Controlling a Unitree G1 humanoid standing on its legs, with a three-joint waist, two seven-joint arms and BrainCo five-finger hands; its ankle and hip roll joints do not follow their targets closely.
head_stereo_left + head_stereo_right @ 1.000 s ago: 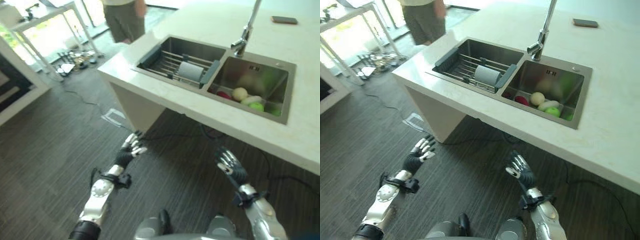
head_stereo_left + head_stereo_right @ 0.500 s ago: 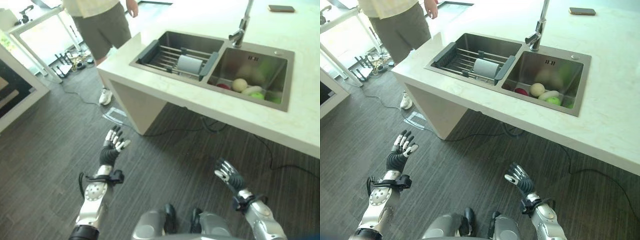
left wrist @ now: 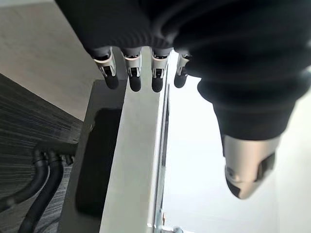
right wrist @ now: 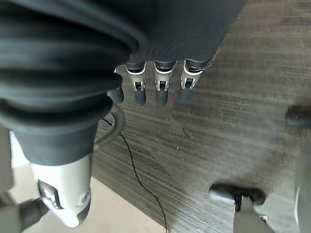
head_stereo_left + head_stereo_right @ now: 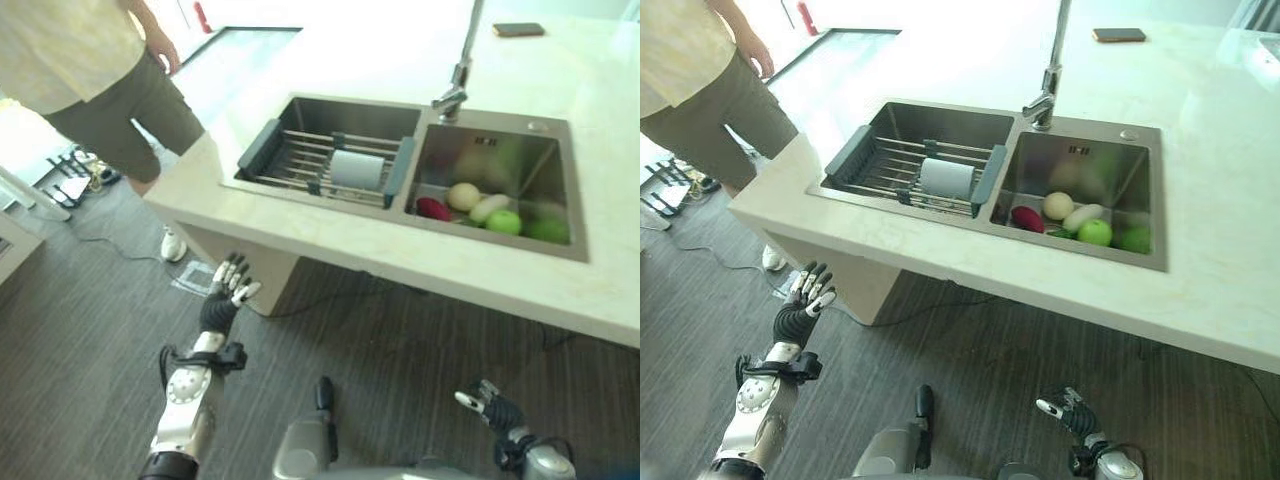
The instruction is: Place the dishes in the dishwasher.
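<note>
Person (image 5: 90, 80): stands at the far left by the end of the table, in a pale top and dark shorts, one arm hanging down.
Left hand (image 5: 226, 295): raised over the dark striped floor (image 5: 80, 330), just below the table's near left corner; fingers straight and spread, holding nothing, as its wrist view also shows (image 3: 131, 73).
Table (image 5: 330, 250): pale stone top carrying a steel double sink.
Left basin (image 5: 350, 115): a dark-ended wire rack (image 5: 300, 165) spans it, with a pale cup (image 5: 356, 169) lying on its side on the rods.
Faucet (image 5: 455, 85): rises behind the divider between the two basins.
Right basin (image 5: 540, 160): holds a dark red item (image 5: 433, 208), a pale round one (image 5: 463, 196), a pale long one (image 5: 490, 207) and a green round one (image 5: 504, 221), all clustered along the near wall.
Phone (image 5: 519, 29): dark, lying flat at the far edge of the table.
Right hand (image 5: 490, 405): low over the floor near the bottom right, well short of the table; fingers loosely extended and empty (image 4: 160, 87).
</note>
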